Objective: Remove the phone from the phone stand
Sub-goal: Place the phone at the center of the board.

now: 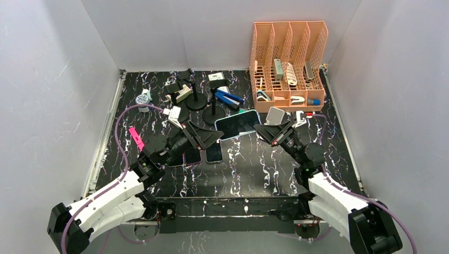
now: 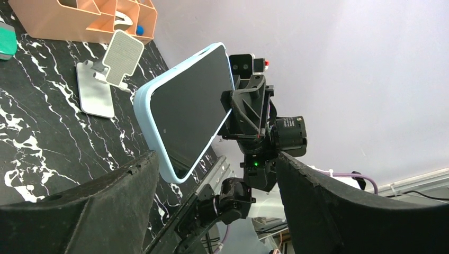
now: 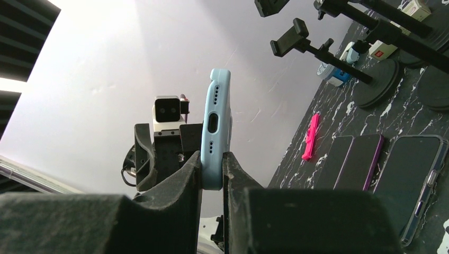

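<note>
The phone (image 1: 238,123), in a light blue case with a dark screen, hangs above the table between the two arms. My right gripper (image 3: 213,159) is shut on its end, pinching the case (image 3: 217,127) from both sides. My left gripper (image 2: 217,159) stands open at the phone's other end (image 2: 185,114), fingers spread wide and not touching it. The white phone stand (image 2: 114,63) with its perforated plate stands bare on the marble top, behind the right gripper (image 1: 263,130) in the top view.
An orange file organizer (image 1: 288,63) with small items stands at the back right. Black clamp stands (image 1: 196,98) stand at the back middle. Several phones (image 3: 370,164) lie flat under my left arm, and a pink clip (image 1: 136,137) lies to the left.
</note>
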`<state>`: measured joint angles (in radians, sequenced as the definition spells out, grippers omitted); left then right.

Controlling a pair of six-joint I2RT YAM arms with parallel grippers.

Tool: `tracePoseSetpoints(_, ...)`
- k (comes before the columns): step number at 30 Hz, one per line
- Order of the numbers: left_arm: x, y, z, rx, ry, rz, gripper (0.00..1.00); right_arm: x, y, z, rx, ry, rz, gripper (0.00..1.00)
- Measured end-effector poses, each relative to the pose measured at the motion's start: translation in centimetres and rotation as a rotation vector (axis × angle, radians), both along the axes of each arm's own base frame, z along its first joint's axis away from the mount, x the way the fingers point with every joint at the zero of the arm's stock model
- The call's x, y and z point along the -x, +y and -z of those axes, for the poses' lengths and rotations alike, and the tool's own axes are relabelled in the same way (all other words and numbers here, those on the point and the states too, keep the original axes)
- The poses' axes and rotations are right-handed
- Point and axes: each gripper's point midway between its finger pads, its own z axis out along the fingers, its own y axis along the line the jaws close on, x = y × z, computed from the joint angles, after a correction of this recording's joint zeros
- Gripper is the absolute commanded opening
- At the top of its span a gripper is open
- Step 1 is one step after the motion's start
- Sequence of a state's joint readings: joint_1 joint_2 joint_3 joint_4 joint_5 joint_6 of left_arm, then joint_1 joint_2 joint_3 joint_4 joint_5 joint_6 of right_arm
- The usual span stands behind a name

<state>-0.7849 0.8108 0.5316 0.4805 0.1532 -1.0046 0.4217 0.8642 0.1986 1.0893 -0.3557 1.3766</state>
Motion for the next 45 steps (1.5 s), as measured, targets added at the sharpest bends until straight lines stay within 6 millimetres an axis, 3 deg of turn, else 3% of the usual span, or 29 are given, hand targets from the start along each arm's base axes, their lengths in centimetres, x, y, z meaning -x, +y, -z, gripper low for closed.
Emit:
tracePoseSetpoints(8, -0.1, 0.2, 0.0, -0.010, -0.013, -0.009, 0.78, 0.1, 0.3, -0.6, -0.019, -0.017, 0.009, 0.01)
tracePoseSetpoints(14, 0.7, 0.8, -0.6, -0.011, -0.040, -0.006, 0.78, 1.6, 0.5, -1.9, -0.029, -0.067, -0.023, 0.01)
tracePoseSetpoints(21, 0.9, 0.5, -1.3, 0.009, -0.060, 0.014, 0.72, 1.8, 1.4, -1.9, -0.026, -0.066, -0.065, 0.01)
tracePoseSetpoints(26, 0.9, -0.3, -0.8, 0.010, -0.043, 0.049, 0.58, 2.2, 2.2, -1.7, -0.030, -0.062, -0.100, 0.01)
tracePoseSetpoints(32, 1.1, -0.4, -1.9, 0.049, -0.066, 0.061, 0.40, 3.0, 3.0, -2.8, -0.054, -0.098, -0.150, 0.01)
tracePoseSetpoints(40, 1.3, -0.4, -2.4, 0.068, -0.072, 0.071, 0.02, 3.7, 3.6, -3.2, -0.062, -0.125, -0.189, 0.01)
tracePoseSetpoints(45, 1.5, -0.4, -2.7, 0.071, -0.085, 0.075, 0.00, 3.9, 3.6, -3.2, -0.060, -0.127, -0.195, 0.01)
